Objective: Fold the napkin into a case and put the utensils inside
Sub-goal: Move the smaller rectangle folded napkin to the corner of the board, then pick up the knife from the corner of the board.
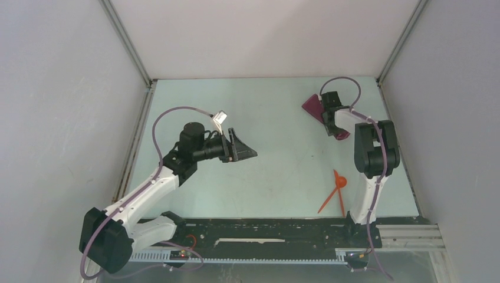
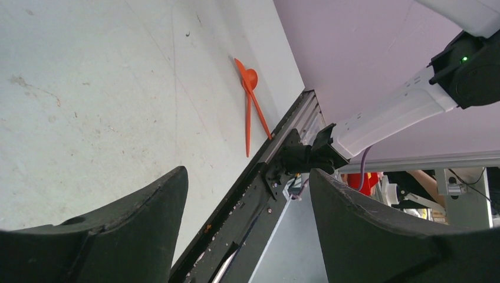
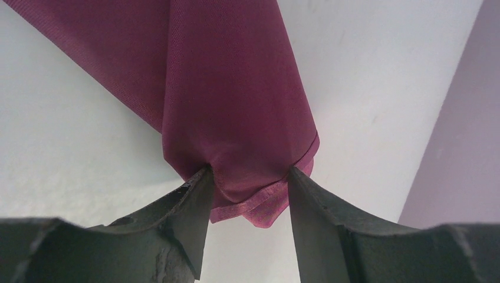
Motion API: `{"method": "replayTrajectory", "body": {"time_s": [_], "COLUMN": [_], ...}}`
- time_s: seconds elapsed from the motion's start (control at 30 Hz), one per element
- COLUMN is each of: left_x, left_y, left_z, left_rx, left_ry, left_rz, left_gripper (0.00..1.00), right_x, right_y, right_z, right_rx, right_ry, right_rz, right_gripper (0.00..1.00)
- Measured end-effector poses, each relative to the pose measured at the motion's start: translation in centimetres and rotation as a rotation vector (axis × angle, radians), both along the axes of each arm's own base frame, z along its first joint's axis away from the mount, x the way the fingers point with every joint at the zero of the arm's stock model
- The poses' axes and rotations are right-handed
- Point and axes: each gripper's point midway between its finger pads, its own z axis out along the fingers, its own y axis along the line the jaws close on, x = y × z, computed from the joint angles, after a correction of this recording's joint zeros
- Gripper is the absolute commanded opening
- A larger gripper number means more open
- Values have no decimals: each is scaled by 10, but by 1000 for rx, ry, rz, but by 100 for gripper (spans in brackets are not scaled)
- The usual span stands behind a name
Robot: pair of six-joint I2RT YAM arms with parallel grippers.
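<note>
Part open over one plum-purple cloth napkin [image 3: 236, 88], right gripper [image 3: 247, 177] reaches the table [image 1: 265, 118] far-right corner; two orange-red plastic utensils [image 1: 337, 191]; left gripper [image 2: 247, 177] hovers wide.

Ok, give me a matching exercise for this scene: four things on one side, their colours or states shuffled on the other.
Things:
1. napkin
2. utensils
3. left gripper
4. right gripper

States:
A. open, holding nothing
B. plum-purple, folded
C. part open over the cloth
D. orange-red, lying crossed on the table

Pairs: 1-B, 2-D, 3-A, 4-C
</note>
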Motion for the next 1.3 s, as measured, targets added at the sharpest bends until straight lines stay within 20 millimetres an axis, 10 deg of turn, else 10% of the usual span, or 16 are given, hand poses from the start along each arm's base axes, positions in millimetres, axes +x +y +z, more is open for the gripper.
{"method": "replayTrajectory", "body": {"time_s": [0.37,0.5,0.67,0.77,0.83,1.03,1.3], "left_x": [6,6,1,-5,-11,-23,-36], "left_y": [-4,-4,-1,2,5,11,12], "left_z": [-6,-6,-2,7,17,37,22], "left_rx": [20,22,20,7,-7,-45,-27], "left_ry": [20,20,3,-30,-62,-131,-104], "left_rz": [-14,-14,-17,-18,-19,-22,-46], "left_gripper": [80,81,82,82,82,82,82], "right_x": [26,11,-48,-118,-175,-276,-296], "right_y": [-31,-16,44,92,119,103,82], "right_z": [14,55,148,172,156,76,46], "right_rx": [-55,-94,142,390,552,568,431], "right_ry": [-30,-40,-176,-198,-107,213,311], "right_rz": [-11,-54,-121,-93,-92,-380,-546], "right_gripper": [81,99,94,84,79,66,46]}}
